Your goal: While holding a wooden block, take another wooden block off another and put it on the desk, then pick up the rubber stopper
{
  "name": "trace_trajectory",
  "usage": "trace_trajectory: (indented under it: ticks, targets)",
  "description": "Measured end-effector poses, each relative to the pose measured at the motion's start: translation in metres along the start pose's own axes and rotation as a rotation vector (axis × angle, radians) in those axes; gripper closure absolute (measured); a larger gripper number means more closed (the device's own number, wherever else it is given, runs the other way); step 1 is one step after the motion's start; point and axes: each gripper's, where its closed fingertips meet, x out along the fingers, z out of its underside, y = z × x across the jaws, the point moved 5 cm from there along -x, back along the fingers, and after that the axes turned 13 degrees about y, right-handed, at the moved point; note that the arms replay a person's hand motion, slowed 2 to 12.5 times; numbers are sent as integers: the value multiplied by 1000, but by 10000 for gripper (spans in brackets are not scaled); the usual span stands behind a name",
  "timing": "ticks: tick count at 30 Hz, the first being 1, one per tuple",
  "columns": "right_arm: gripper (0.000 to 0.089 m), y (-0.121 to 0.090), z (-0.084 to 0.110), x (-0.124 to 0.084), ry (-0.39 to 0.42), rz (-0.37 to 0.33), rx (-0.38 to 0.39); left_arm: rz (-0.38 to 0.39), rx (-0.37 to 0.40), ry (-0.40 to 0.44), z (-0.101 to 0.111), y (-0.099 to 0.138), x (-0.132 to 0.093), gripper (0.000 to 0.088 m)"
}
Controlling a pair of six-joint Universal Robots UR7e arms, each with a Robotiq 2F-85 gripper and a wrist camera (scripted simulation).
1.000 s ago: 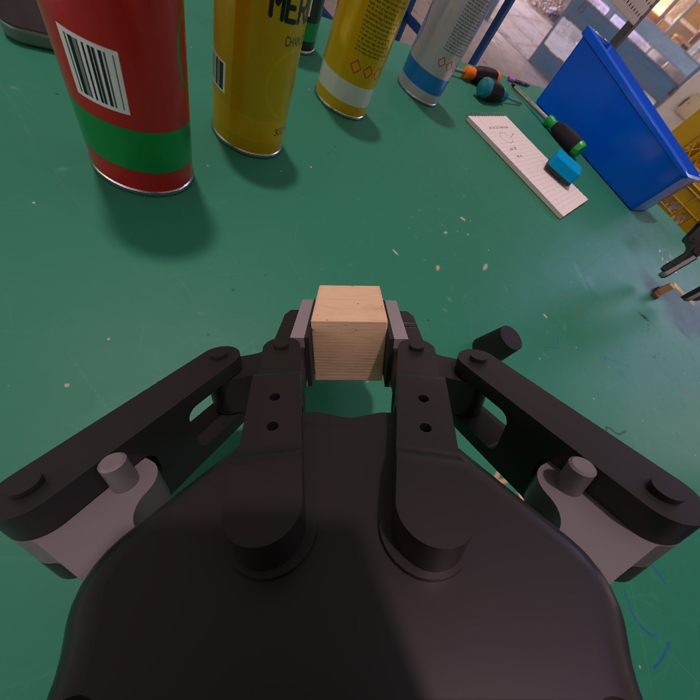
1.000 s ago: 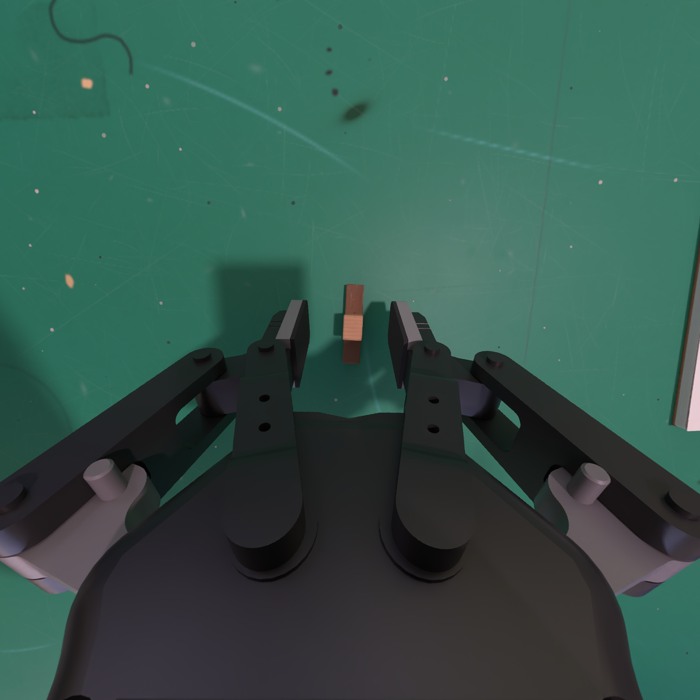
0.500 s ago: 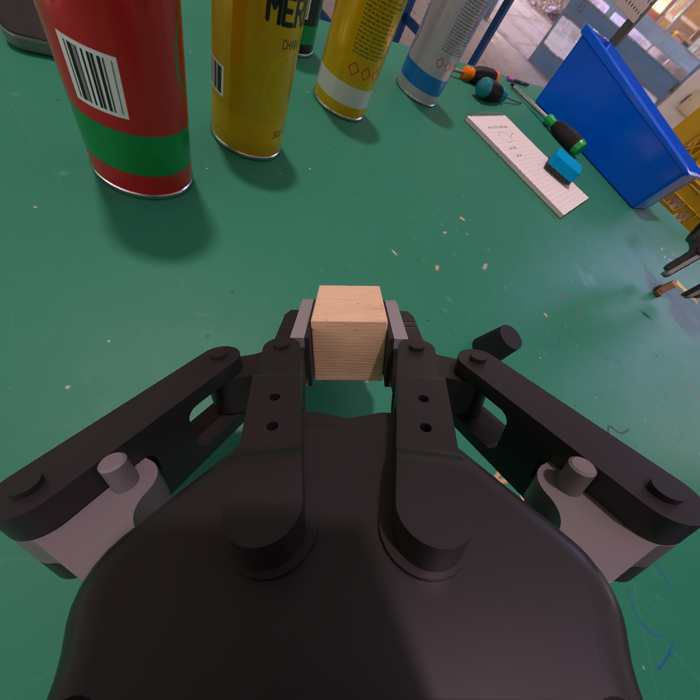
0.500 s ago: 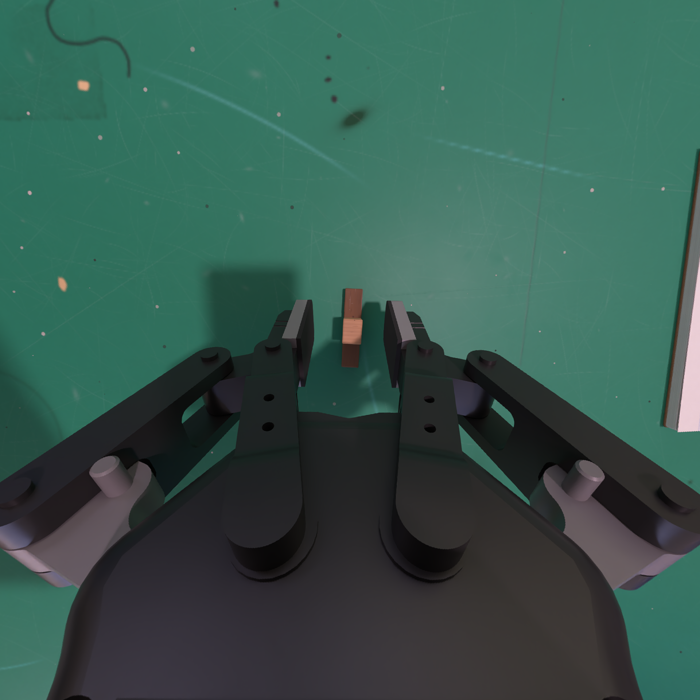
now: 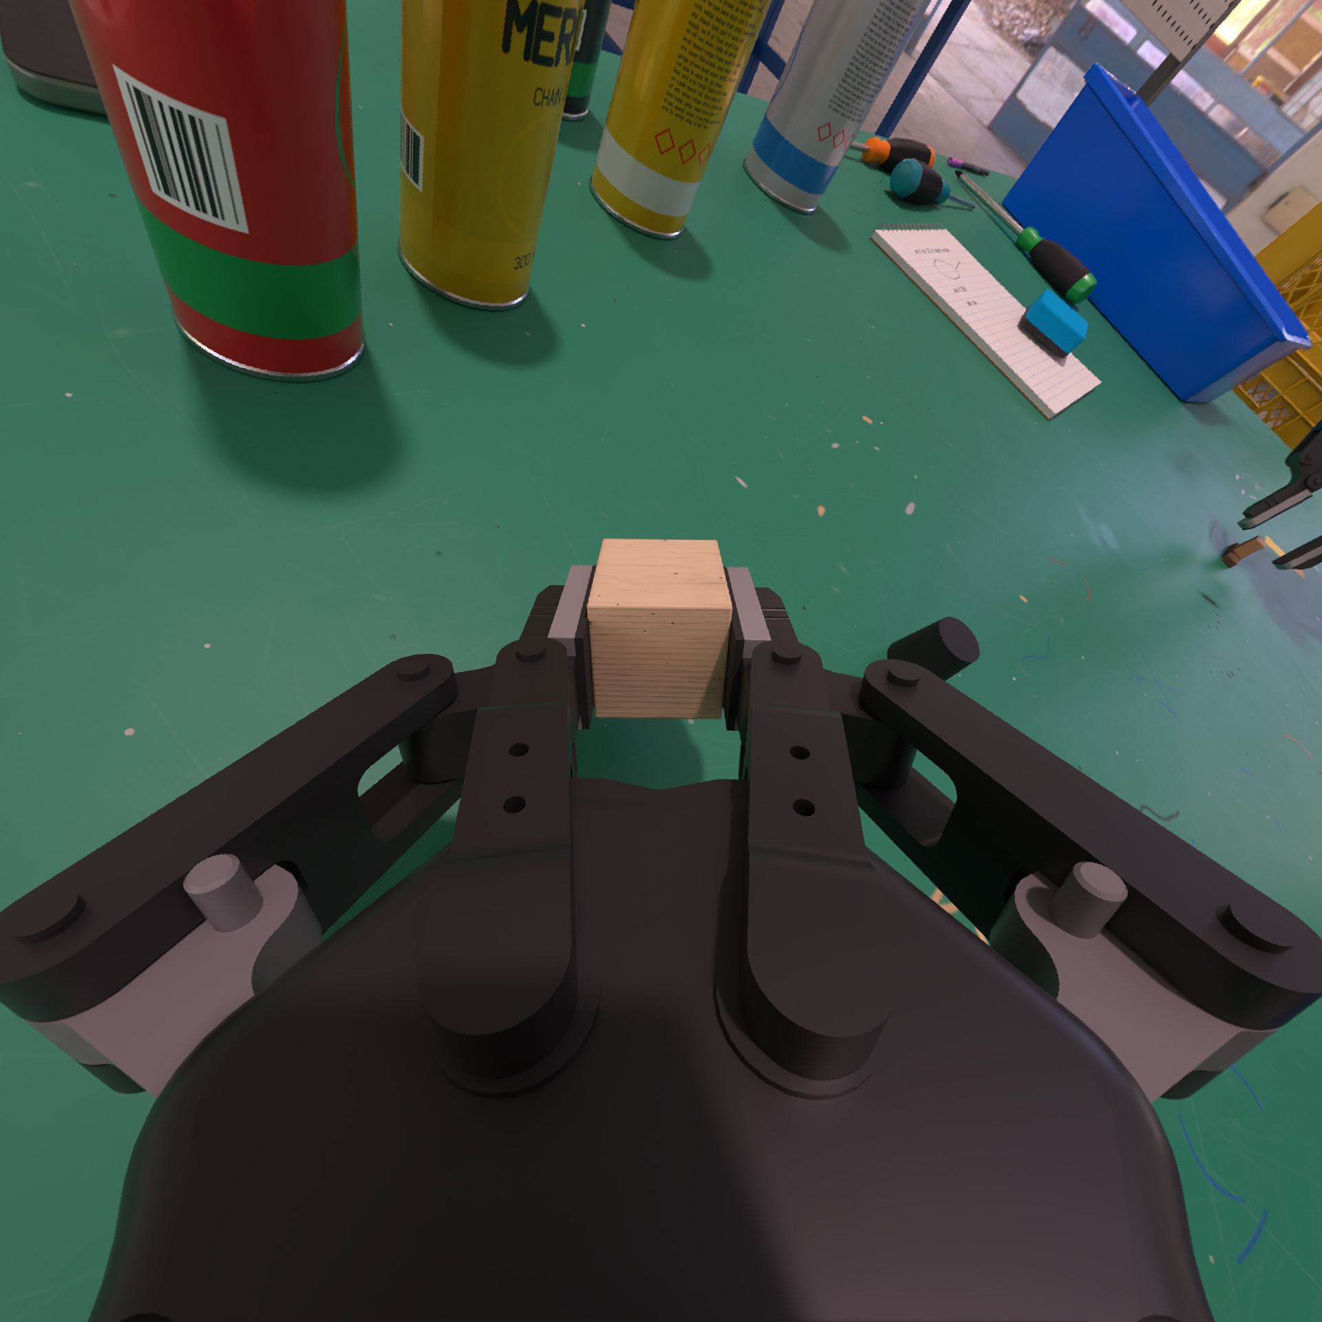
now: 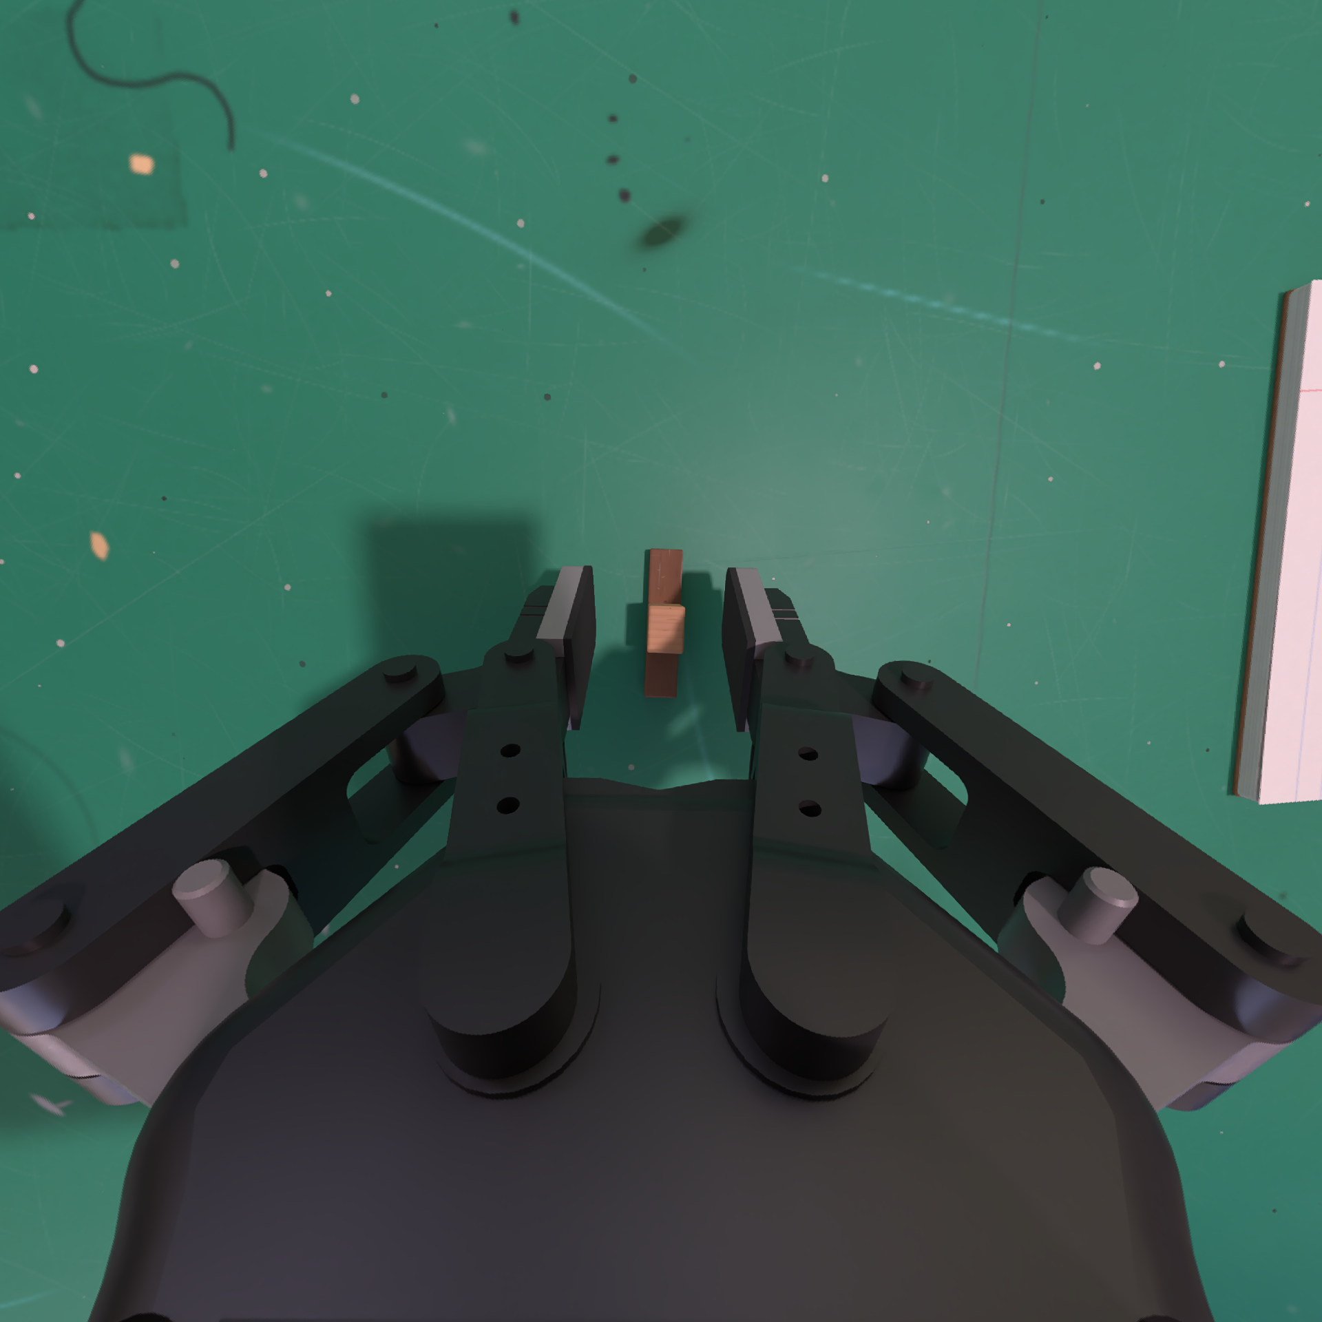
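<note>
Tall red spray can with green band stands near far left corner of green desk mat. Yellow can beside it, second yellow can with white band and grey can with blue band along far edge. White lined notepad toward right edge, small blue eraser on it. Green-collared black screwdriver between notepad and blue plastic bin.

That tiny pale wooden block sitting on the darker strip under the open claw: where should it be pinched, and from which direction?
Probably from straight above, by its two side faces. The small pale block lies across the middle of the dark wooden strip, and its sides stand slightly proud of the strip. The right end effector already hangs over it, open, with one finger on either side.
</note>
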Motion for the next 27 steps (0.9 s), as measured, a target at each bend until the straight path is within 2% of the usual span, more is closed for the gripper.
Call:
trace_trajectory:
  ticks: [9,22,27]
  targets:
    - [577,-1,-1,0,15,13,9,4,-2,9,-1,0,-1,597]
    - [511,0,-1,-2,18,37,13,8,-7,19,-2,0,-2,597]
    - [534,0,-1,-2,20,41,19,9,-8,19,-2,0,-2,597]
